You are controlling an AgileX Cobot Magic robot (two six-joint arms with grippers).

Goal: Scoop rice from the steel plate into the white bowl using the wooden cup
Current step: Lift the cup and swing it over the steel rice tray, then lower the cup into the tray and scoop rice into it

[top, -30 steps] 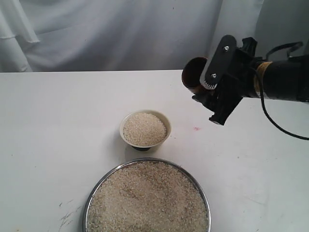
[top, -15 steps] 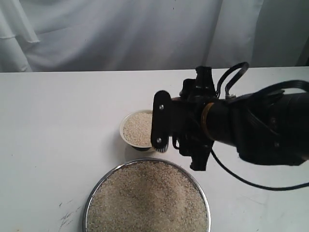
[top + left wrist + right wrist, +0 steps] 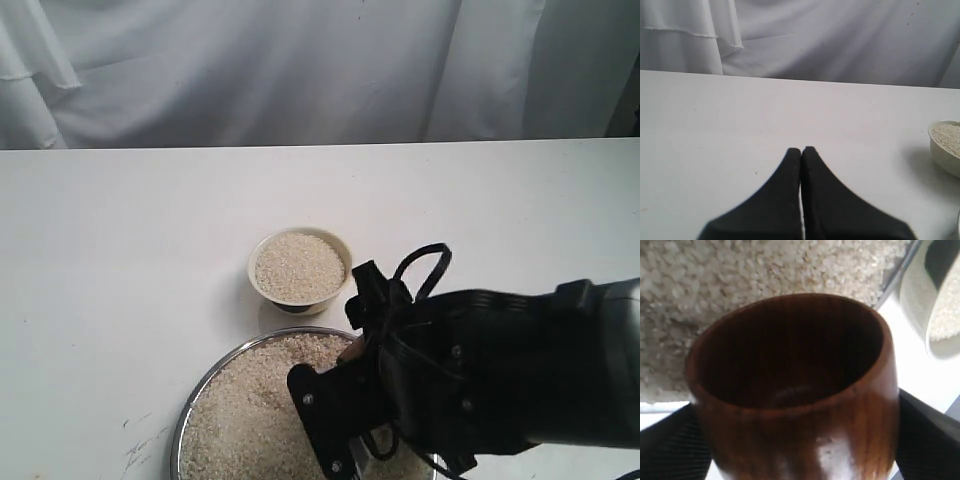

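Observation:
The steel plate [image 3: 196, 402] lies at the table's front, heaped with rice [image 3: 250, 410]. Just behind it stands the white bowl [image 3: 299, 268], holding rice of its own. My right gripper [image 3: 345, 425] hangs over the plate's right half, shut on the wooden cup [image 3: 795, 390]; the arm hides the cup in the exterior view. In the right wrist view the cup's dark inside looks empty, its mouth facing the camera, with the plate's rim [image 3: 897, 270] and the bowl [image 3: 930, 305] beyond. My left gripper [image 3: 801, 150] is shut on nothing, high over bare table, the bowl [image 3: 946, 147] off to its side.
A white cloth backdrop [image 3: 250, 70] hangs behind the table [image 3: 120, 250]. The right arm's black body and cable [image 3: 500, 380] cover the plate's right side and the table's front right corner.
The right arm has swung from the back right, past the bowl, down to the front over the plate, carrying the cup. The bowl and plate have stayed put.

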